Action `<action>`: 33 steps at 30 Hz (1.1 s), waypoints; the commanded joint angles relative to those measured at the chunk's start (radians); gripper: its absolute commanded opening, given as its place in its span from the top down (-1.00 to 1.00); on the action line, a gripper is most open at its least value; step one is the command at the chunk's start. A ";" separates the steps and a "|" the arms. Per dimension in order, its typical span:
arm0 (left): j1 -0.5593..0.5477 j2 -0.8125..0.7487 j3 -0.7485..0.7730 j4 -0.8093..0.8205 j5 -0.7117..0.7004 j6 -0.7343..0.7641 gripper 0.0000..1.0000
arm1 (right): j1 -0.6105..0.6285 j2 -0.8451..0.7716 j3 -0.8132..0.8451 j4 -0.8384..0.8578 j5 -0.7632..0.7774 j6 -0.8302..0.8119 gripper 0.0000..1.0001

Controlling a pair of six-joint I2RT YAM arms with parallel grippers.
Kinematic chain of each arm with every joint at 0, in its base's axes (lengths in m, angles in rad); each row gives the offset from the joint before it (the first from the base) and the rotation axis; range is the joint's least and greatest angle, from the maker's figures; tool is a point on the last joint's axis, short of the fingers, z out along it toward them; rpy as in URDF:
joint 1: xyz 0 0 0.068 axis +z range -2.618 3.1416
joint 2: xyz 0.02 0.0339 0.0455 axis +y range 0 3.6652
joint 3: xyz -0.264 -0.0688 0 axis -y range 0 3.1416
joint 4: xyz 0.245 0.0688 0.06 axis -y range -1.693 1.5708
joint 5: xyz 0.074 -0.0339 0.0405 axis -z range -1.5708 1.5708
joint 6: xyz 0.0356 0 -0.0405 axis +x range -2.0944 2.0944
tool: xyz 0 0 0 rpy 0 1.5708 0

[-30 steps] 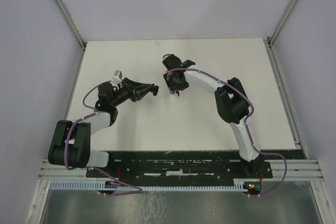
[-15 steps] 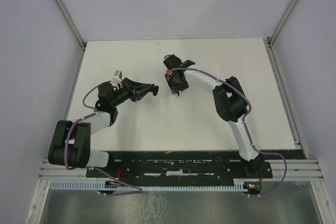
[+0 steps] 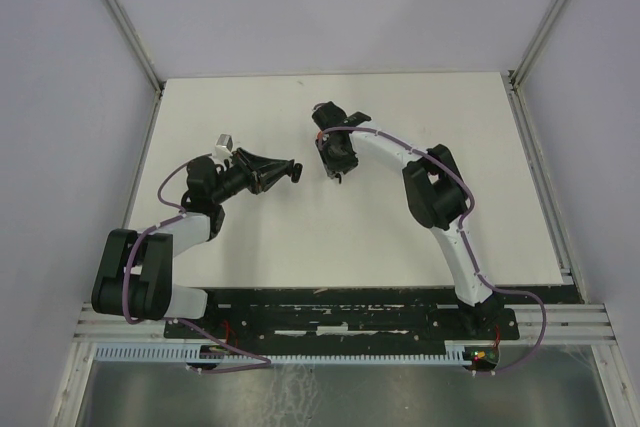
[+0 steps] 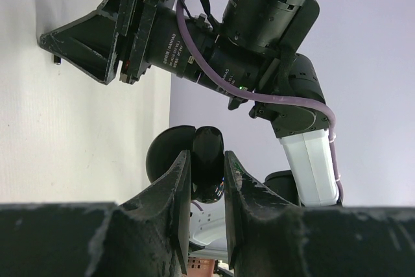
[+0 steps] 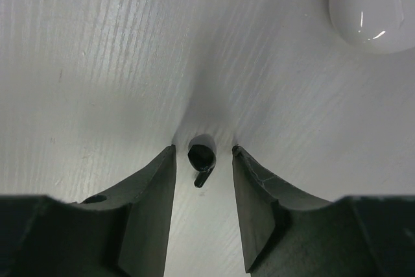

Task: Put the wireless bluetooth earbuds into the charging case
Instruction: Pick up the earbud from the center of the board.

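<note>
A small black earbud (image 5: 200,159) with a short stem lies on the white table. My right gripper (image 5: 203,148) is lowered over it and open, with the earbud between the fingertips and a gap on either side. From above, the right gripper (image 3: 334,173) points down near the table's middle. My left gripper (image 4: 207,158) is shut on a black round charging case (image 4: 209,142), which it holds on edge above the table. The top view places the left gripper (image 3: 293,171) just left of the right one. Whether the case's lid is open I cannot tell.
A glossy white rounded object (image 5: 375,6) lies on the table beyond and to the right of the right fingers. The white table (image 3: 400,227) is walled at the back and at both sides. The arm bases sit on the black plate (image 3: 340,312) at the near edge.
The right gripper's jaws have drawn closer together around the black earbud. Its arm has edged slightly left. The left arm and its case have not moved.
</note>
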State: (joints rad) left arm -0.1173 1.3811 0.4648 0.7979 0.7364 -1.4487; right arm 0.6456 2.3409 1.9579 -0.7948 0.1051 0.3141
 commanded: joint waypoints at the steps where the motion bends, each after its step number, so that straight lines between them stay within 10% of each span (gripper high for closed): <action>1: 0.006 -0.017 0.024 0.026 0.012 0.051 0.94 | -0.001 0.003 0.053 -0.022 -0.005 0.007 0.07; 33: 0.005 -0.024 0.012 0.029 0.006 0.048 0.94 | -0.013 0.022 0.055 -0.031 -0.021 0.003 0.25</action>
State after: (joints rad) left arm -0.1173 1.3811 0.4648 0.7979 0.7361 -1.4483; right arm 0.6407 2.3516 1.9736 -0.8299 0.0872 0.3141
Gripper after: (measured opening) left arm 0.294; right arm 0.381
